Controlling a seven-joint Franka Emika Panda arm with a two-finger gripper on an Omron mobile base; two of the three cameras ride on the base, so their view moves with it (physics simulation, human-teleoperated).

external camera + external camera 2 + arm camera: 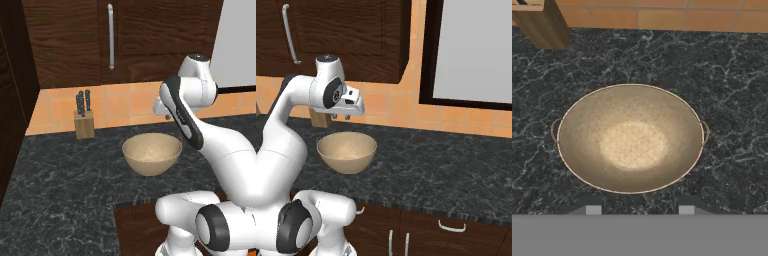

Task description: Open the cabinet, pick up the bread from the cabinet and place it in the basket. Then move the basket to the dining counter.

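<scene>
Right up close in the hand view, the gripper (636, 210) hangs over the basket (630, 138), fingertips parted with nothing between them, so it's grasping nothing. Basket looks empty, dead center of that frame, on the black granite counter (60, 180). My guess: it still has to open the cabinet first, and I see no bread anywhere. Cabinet (75, 40) door at the top of the left base view looks shut. Count: one basket, one knife block (84, 122), several bar handles (110, 36).

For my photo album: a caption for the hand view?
Looking down into the empty basket on black granite, knife block at the corner.
</scene>
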